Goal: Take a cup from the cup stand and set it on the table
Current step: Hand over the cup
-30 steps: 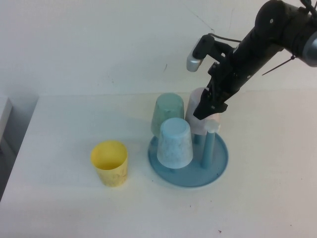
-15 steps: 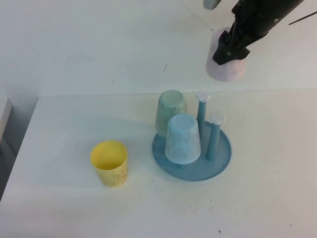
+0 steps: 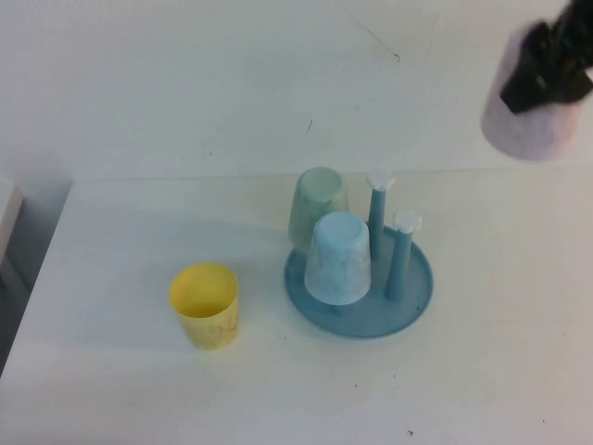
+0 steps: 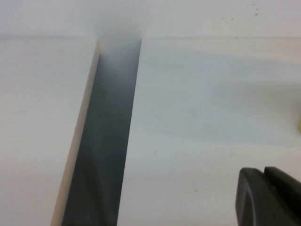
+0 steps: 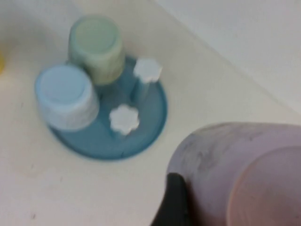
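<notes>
High at the upper right, well above the desk [image 3: 111, 389], the right gripper [image 3: 547, 74] has its jaws clenched on the cup [image 3: 528, 125]: pale pink, speckled, tapered, blurred. Right wrist view shows the cup stand [image 5: 155, 115] from overhead, with two white-tipped pegs bare. Left gripper [image 4: 270, 197] hangs low over the desk by its edge gap; jaws shut.

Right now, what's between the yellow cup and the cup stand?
High view: bare table between yellow cup and cup stand. Right gripper holds the pink cup aloft; left gripper parked.
</notes>
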Robot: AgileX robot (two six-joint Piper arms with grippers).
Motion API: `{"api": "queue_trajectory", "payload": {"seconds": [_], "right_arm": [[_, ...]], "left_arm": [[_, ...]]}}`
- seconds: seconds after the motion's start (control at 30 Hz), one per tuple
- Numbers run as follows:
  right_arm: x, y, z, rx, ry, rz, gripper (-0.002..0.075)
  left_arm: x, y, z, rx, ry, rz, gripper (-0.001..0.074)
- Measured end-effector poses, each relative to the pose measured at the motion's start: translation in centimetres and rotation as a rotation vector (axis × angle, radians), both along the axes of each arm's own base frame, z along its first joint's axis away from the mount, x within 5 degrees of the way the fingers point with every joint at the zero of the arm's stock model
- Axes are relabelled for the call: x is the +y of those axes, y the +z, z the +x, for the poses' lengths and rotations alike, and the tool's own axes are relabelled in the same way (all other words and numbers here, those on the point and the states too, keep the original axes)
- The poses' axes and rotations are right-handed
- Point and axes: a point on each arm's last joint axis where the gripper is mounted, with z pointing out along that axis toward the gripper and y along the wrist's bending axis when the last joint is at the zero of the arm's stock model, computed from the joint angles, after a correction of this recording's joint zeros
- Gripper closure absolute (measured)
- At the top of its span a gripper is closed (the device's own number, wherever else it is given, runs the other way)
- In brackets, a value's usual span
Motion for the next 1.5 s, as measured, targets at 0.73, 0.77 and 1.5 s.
{"api": "queue_trajectory", "payload": {"seconds": [0.73, 0.77, 1.5], "right_arm": [[-9.0, -12.4, -13.7, 0.336, -0.497, 0.503, 0.0146], [-8.7, -12.2, -13.3, 0.353, -0.490, 0.600, 0.0146], [-7.1, -13.3, -7.2, 0.710, -0.509, 1.548, 0.0146]], "left_arm": [[0.0, 0.0, 0.0, 0.000, 0.000, 0.000, 0.0738], [0.0, 0.0, 0.0, 0.000, 0.000, 0.000, 0.0738], [0.0, 0.0, 0.0, 0.000, 0.000, 0.000, 0.0738]]}}
